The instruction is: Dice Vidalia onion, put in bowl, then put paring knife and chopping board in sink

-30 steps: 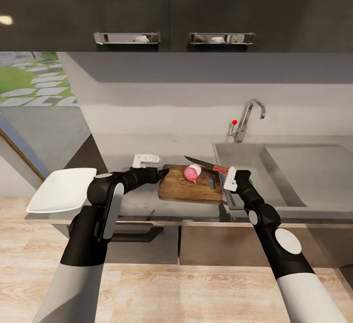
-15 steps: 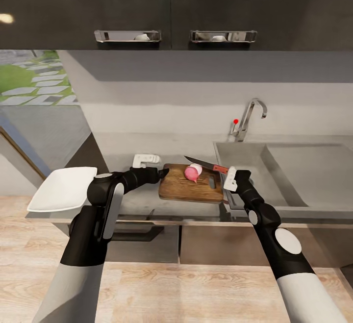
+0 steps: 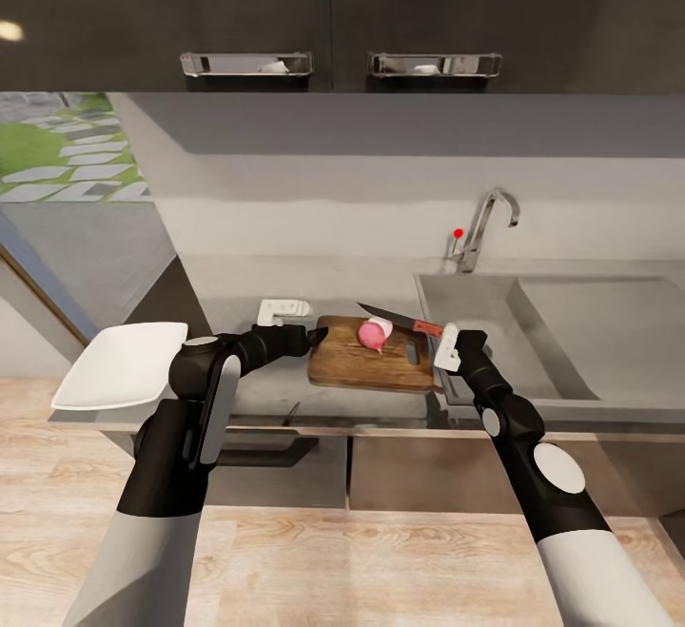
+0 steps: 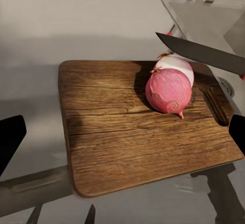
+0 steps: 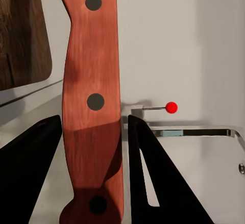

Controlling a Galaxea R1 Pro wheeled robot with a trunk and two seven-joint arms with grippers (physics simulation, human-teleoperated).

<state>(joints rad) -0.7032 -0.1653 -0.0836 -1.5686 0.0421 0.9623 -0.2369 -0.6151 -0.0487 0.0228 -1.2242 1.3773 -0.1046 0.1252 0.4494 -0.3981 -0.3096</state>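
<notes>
The Vidalia onion lies on the chopping board (image 3: 366,365) as a pink-skinned piece (image 3: 370,336) and a white piece (image 3: 382,325) touching each other; the left wrist view shows the pink piece (image 4: 168,91) in front of the white one (image 4: 177,64). My right gripper (image 3: 440,332) is shut on the paring knife's orange-red handle (image 5: 92,106), at the board's right end by the sink (image 3: 495,318). The dark blade (image 3: 385,315) hangs just over the onion. My left gripper (image 3: 315,334) stands open at the board's left edge. The white bowl (image 3: 119,365) sits at the countertop's (image 3: 238,299) left end.
The chrome tap (image 3: 487,223) with its red knob (image 3: 458,234) rises behind the sink, and the drainboard (image 3: 599,313) lies to its right. Dark wall cabinets (image 3: 342,9) hang overhead. Wooden floor (image 3: 381,560) runs below the counter's front edge.
The head view has shifted very slightly. Both arms, the knife and the onion pieces stand as before.
</notes>
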